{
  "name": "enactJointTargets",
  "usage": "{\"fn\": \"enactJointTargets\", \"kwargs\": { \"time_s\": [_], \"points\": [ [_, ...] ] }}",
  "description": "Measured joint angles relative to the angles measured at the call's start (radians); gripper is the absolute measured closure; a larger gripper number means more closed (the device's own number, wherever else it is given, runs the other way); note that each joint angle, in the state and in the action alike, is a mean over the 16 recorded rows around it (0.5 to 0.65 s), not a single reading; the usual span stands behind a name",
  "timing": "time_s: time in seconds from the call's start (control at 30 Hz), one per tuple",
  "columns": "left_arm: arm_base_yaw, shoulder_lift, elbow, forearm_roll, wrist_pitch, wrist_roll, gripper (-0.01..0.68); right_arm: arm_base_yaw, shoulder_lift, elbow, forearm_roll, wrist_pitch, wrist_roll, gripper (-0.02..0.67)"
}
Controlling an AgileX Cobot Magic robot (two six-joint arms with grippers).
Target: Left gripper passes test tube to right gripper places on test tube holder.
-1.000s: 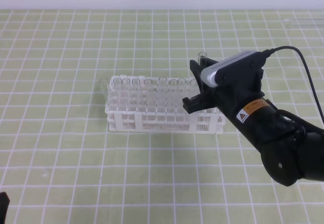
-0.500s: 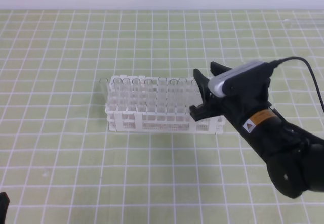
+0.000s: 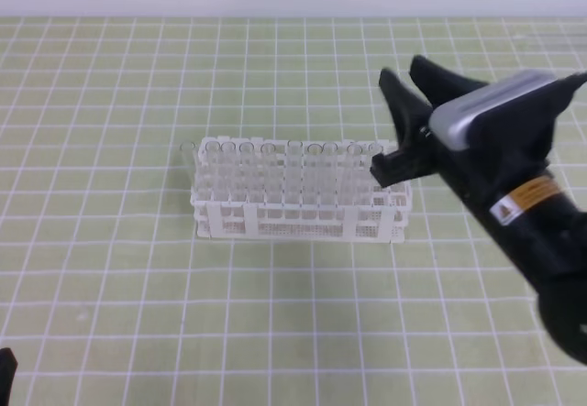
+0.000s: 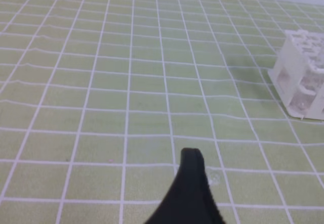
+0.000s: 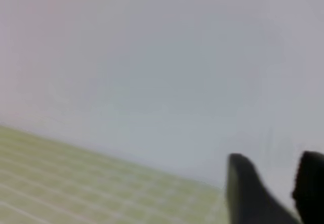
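The right gripper [image 3: 402, 74] hangs above the right end of the test tube holder [image 3: 298, 191], fingers parted and holding nothing, while clear tubes stand in the holder's holes.

Your right gripper [image 3: 402, 74] is lifting its fingers clear of the test tube holder [image 3: 298, 206], but its arm is running off the right edge of the high view. The claw's body is covering the holder's far right corner, so you cannot tell what is standing in the holes there. The clear tubes in the rack are blending into the white lattice, too faint to count. In the right wrist view everything is blurring; only two dark fingertips [image 5: 247, 193] are showing, cut off at the bottom edge. Your left gripper [image 4: 188, 193] is showing only one dark finger in its wrist view, and the holder [image 4: 302, 77] is being clipped by the right edge.
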Motion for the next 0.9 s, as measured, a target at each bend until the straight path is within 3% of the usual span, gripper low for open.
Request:
{"fn": "enactJointTargets", "kwargs": {
  "time_s": [0.33,0.9],
  "points": [
    [0.0,0.007,-0.003,0.002,0.009,0.001,0.151,0.0,-0.368,0.002,-0.09,0.365,-0.031,0.64],
    [0.0,-0.002,0.001,0.0,0.002,0.0,0.151,0.0,-0.845,0.003,-0.14,1.028,-0.271,0.664]
  ]
}}
